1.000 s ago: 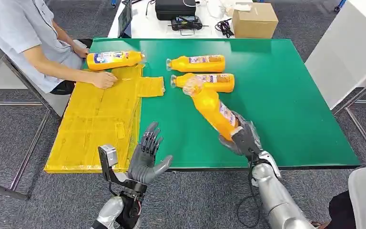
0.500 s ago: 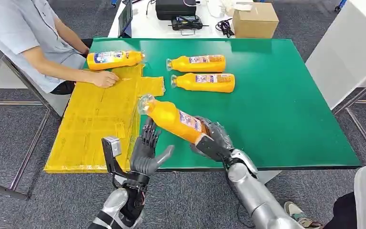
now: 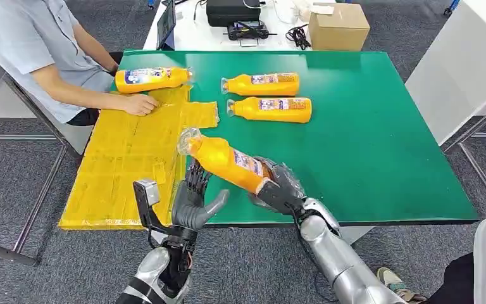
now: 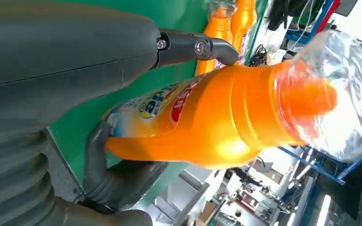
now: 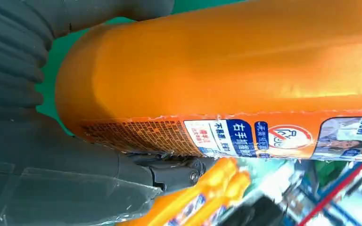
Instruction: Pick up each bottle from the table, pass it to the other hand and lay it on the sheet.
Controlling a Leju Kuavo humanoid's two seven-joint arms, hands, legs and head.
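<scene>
The green table (image 3: 380,145) lies wide and bare beyond the right hand (image 3: 277,185). The yellow sheet (image 3: 126,158) overhangs its left edge. Right fingers (image 3: 291,180) grip the held bottle (image 3: 224,161) by its base, its cap just above the left hand's (image 3: 193,206) spread fingers (image 3: 197,180).

The head view looks forward and down from high up over the whole green table (image 3: 380,139). Each wrist view sits very close behind its own hand and is turned on its side. All three share the held orange bottle (image 3: 228,163) (image 4: 217,117) (image 5: 226,80), and both wrist views also catch green tabletop.
</scene>
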